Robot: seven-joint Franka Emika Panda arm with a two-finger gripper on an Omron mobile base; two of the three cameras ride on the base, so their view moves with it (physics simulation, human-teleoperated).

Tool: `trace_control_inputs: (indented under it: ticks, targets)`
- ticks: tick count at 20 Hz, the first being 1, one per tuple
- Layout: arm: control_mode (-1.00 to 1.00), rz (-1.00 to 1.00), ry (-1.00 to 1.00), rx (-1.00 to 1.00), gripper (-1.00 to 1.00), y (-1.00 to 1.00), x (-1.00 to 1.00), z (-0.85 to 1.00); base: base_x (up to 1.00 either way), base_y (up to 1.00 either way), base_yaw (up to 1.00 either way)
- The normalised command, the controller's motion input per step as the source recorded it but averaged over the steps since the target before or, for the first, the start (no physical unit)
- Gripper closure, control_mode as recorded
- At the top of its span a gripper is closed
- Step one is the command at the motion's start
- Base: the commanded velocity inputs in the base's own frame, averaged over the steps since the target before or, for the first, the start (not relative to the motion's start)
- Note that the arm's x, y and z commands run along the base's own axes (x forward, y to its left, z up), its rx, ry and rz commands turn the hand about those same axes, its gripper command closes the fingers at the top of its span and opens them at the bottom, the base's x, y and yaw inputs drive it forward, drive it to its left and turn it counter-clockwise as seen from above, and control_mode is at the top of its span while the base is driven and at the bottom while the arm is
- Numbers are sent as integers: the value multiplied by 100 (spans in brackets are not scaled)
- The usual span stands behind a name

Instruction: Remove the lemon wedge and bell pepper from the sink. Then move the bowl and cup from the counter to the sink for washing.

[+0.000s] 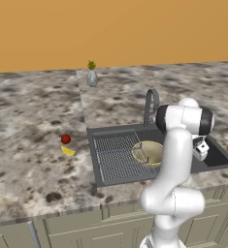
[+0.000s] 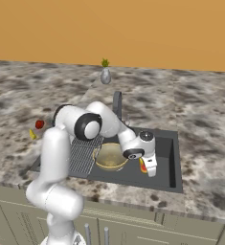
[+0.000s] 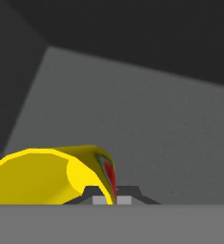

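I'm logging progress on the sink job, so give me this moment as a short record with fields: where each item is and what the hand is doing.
lemon wedge: on counter, left of sink
bell pepper: on counter, just behind the wedge
bowl: in the sink, beside the drainboard
cup: low inside the sink basin, right of the bowl
hand: shut on the cup's rim, down in the basin
left to do: release the cup

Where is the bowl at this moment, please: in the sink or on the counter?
In the sink: the bowl sits in the dark basin beside the ribbed drainboard.
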Motion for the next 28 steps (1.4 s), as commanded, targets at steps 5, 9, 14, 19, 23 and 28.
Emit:
trace_control_inputs:
  ticks: [5, 9, 14, 19, 23, 28]
  targets:
    - [-100, 0, 0, 0, 100, -2, 4, -16, 0, 0, 0]
    - [-100, 0, 0, 0, 100, 0, 4, -15, 0, 0, 0]
    - [-100, 0, 0, 0, 100, 0, 4, -16, 0, 0, 0]
    - [-100, 0, 0, 0, 100, -1, 5, -16, 0, 0, 0]
    - [-100, 0, 0, 0, 100, 0, 5, -16, 0, 0, 0]
    - [-100, 0, 0, 0, 100, -1, 4, -16, 0, 0, 0]
